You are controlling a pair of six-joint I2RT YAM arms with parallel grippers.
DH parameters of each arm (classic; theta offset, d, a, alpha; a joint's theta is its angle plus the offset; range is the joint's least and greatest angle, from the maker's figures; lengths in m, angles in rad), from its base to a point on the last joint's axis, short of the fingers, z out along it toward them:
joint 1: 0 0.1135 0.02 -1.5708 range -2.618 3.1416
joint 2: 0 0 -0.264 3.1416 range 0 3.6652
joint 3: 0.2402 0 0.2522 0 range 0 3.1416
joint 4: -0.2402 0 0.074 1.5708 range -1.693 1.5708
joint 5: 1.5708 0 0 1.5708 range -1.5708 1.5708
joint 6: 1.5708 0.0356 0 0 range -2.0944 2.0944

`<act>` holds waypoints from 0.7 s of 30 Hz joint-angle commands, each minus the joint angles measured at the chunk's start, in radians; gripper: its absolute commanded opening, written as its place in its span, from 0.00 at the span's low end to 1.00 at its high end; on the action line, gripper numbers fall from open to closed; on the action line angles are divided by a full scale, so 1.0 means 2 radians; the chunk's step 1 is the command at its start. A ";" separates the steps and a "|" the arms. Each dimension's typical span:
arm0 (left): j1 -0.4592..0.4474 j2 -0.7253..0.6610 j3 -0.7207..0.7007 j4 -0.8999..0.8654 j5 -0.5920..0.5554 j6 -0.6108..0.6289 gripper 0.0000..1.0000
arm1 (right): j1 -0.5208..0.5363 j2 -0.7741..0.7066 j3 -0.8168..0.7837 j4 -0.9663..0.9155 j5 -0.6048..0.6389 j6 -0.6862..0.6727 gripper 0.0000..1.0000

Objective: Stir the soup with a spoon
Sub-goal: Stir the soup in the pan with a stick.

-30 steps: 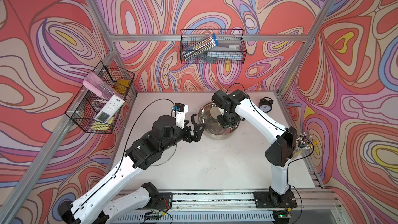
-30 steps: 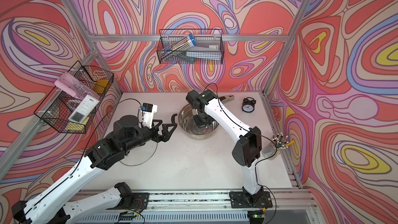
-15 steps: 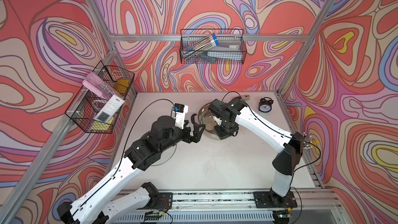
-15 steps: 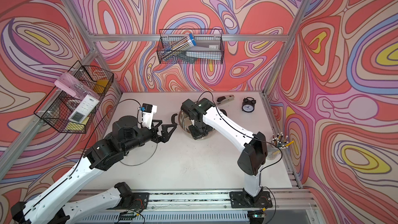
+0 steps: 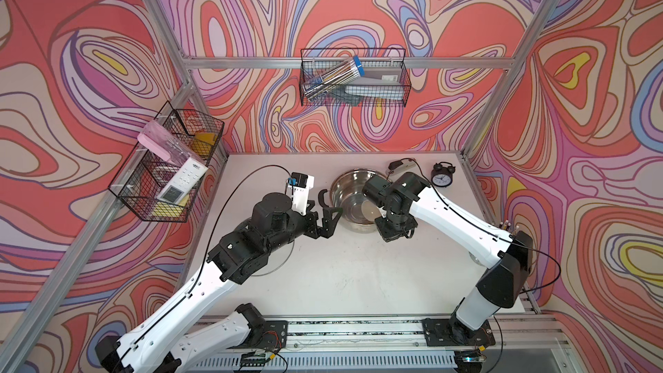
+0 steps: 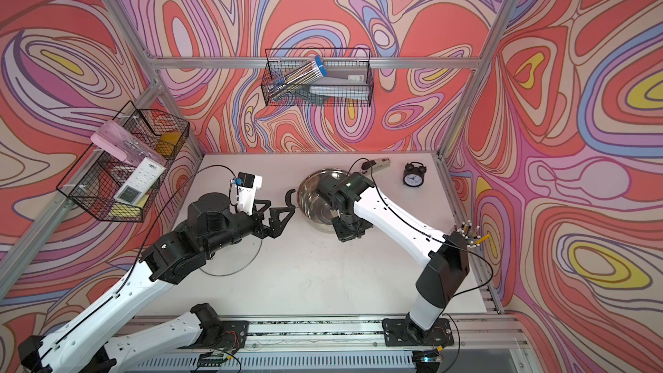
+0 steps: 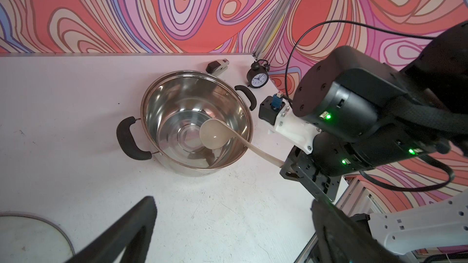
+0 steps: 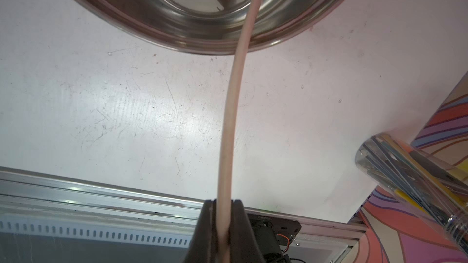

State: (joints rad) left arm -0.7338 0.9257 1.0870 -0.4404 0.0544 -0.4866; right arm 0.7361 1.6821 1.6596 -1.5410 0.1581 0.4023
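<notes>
The shiny steel pot [image 5: 343, 178] [image 6: 313, 178] [image 7: 177, 92] [image 8: 152, 34] with two black handles stands at the back middle of the table. No soup shows in it. The cream spoon [image 7: 214, 135] [image 5: 367, 208] has its bowl low inside the pot, and its long handle [image 8: 233, 97] leans out over the near rim. My right gripper [image 8: 224, 202] [image 5: 393, 227] [image 7: 287, 169] is shut on the handle's end, just outside the pot's near side. My left gripper [image 5: 328, 222] [image 6: 280, 217] [image 7: 233, 201] hangs open and empty beside the pot's left handle.
A glass lid [image 5: 276, 263] [image 7: 30, 234] lies flat under my left arm. A black alarm clock [image 5: 441, 175] and a stapler [image 5: 401, 166] sit behind the pot. A clear cup of pencils [image 8: 417, 173] stands at the table's right edge. Wire baskets [image 5: 353, 80] hang on the walls.
My right gripper has swung from above the pot to its near side, dragging the spoon round inside. The left arm has stayed still.
</notes>
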 commanded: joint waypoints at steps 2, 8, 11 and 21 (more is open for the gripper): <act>-0.002 -0.003 -0.003 0.008 0.010 0.006 0.99 | -0.023 -0.012 -0.003 0.006 0.034 0.001 0.00; -0.002 -0.005 0.001 0.003 0.028 0.027 0.99 | -0.052 0.013 0.018 0.018 0.042 -0.028 0.00; -0.002 -0.001 0.003 0.001 0.040 0.048 0.99 | -0.058 0.036 0.039 0.026 0.041 -0.039 0.00; -0.003 0.011 0.019 -0.018 0.034 0.131 0.99 | -0.060 0.118 0.137 0.036 0.004 -0.067 0.00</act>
State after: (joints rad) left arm -0.7338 0.9497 1.0966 -0.4538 0.1287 -0.2996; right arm 0.6205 1.9034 1.8767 -1.4899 0.2020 0.2958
